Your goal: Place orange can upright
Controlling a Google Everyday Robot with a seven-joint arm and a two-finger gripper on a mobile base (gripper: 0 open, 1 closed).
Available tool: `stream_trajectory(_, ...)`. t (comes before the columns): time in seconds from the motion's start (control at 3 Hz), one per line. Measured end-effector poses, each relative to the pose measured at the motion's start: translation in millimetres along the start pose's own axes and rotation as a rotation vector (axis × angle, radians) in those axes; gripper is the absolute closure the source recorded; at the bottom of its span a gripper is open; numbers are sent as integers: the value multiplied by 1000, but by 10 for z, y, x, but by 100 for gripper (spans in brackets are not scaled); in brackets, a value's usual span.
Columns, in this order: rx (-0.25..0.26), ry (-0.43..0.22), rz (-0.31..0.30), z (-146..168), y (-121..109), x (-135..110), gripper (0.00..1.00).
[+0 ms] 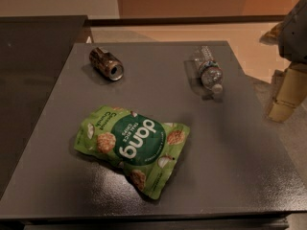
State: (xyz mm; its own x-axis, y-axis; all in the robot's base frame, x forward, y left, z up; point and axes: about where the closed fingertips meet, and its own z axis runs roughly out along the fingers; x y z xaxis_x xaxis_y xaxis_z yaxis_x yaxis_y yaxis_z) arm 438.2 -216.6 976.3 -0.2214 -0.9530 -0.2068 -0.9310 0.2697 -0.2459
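Observation:
The orange can (pixel 106 63) lies on its side at the back left of the dark grey table (pixel 230 157). Its body is dull brownish-orange and its silver end faces the front right. My gripper (pixel 287 94) hangs at the right edge of the view, beyond the table's right side and far from the can. It holds nothing that I can see.
A green snack bag (pixel 132 147) lies flat at the front middle of the table. A clear plastic water bottle (pixel 208 71) lies on its side at the back right, cap toward the front. A dark counter (pixel 33 71) adjoins the table on the left.

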Motion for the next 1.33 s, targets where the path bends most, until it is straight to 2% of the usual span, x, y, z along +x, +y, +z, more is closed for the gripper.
stream_trajectory(0.33,0,0,0,0,0,0,0)
stream_trajectory(0.67,9,-36,-40,-21,-41,-133,0)
stream_trajectory(1.0,25,-78,-142,-12,-201,-395,0)
stream_trajectory(1.33,54,-106,-291,98,-417,-771,0)
